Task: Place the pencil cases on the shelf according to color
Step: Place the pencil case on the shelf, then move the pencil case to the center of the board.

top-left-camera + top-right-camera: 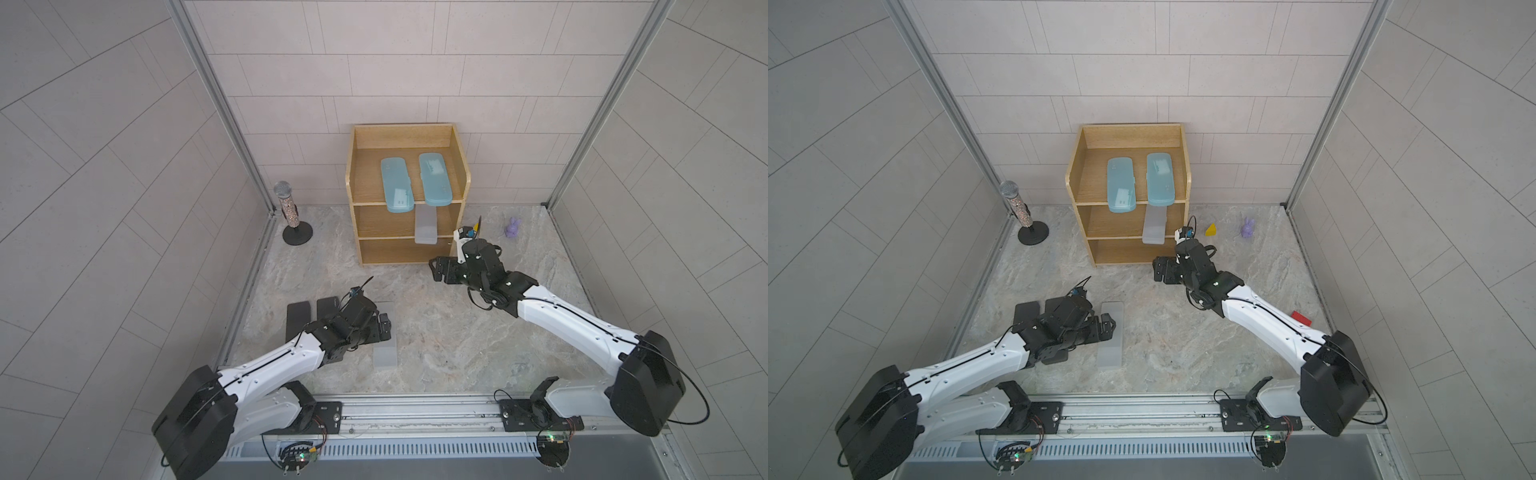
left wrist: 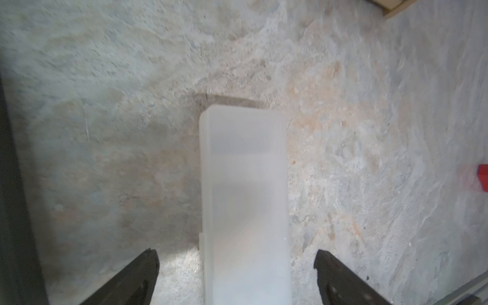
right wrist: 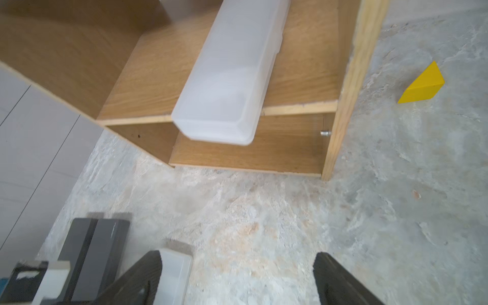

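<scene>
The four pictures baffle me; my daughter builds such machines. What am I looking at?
Two robot arms, each ending in a two-fingered gripper. Two pictures look down from overhead; the other two come from cameras on the wrists. The wooden shelf holds two blue cases on top and a grey case on its middle tier. On the table lie a second grey case and two black cases. The left gripper stands open astride the second grey case; the right gripper is open, empty.
</scene>
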You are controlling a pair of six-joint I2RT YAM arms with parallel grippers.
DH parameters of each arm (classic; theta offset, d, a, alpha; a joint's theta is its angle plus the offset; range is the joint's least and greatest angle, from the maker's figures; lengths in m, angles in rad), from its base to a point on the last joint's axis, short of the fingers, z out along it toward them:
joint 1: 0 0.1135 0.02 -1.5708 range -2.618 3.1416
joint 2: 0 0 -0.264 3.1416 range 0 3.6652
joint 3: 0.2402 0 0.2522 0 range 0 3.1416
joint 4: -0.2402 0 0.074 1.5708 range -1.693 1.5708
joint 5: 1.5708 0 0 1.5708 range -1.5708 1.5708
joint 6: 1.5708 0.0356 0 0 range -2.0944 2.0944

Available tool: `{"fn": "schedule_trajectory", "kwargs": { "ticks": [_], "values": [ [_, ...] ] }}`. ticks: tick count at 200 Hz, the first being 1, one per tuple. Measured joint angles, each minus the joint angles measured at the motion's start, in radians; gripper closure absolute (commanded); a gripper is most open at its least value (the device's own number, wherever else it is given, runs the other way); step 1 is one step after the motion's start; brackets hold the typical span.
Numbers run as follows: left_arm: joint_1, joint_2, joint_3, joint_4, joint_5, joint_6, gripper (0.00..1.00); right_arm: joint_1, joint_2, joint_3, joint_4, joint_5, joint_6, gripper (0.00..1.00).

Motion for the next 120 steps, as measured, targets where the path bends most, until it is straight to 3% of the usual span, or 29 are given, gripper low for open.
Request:
{"fn": "schedule_trajectory", "kwargs": {
  "ticks": [61, 120],
  "values": [
    [-0.149, 0.027, -0.02, -0.002, -0.089, -0.08, 0.0, 0.127, -0.167, -0.336, 0.013, 0.032, 0.063, 0.02],
    [-0.269, 0.185, 0.011, 0.062, -0.155, -0.139, 0.0, 0.16, -0.328, -0.475, -0.026, 0.075, 0.111, 0.0]
  ]
}}
